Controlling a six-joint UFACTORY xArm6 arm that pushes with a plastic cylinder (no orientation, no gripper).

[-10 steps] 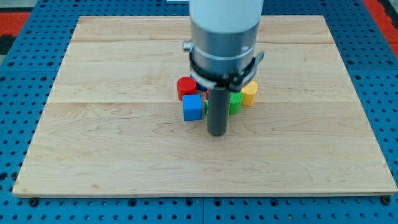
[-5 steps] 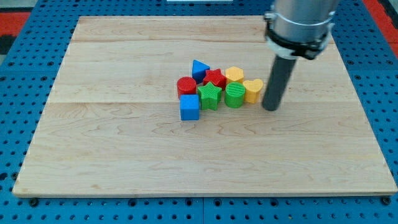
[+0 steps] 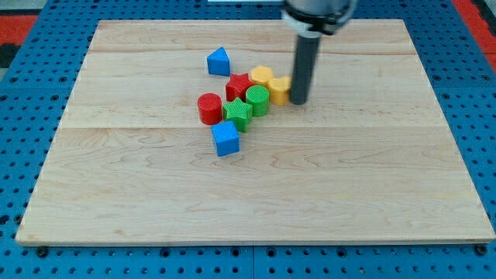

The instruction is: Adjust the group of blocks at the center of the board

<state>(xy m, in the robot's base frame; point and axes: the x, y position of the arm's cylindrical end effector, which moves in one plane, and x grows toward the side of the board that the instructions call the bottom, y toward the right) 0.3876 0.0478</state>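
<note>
Pressing my tip [image 3: 299, 101] against the yellow heart block [image 3: 280, 90]; no fingers here to open or close. Blocks look light, slippery: push low, centred.

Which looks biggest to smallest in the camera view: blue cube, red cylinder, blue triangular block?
1. blue cube, nearest the camera, so unsure
2. red cylinder and blue triangular block look alike; not ranked.
</note>
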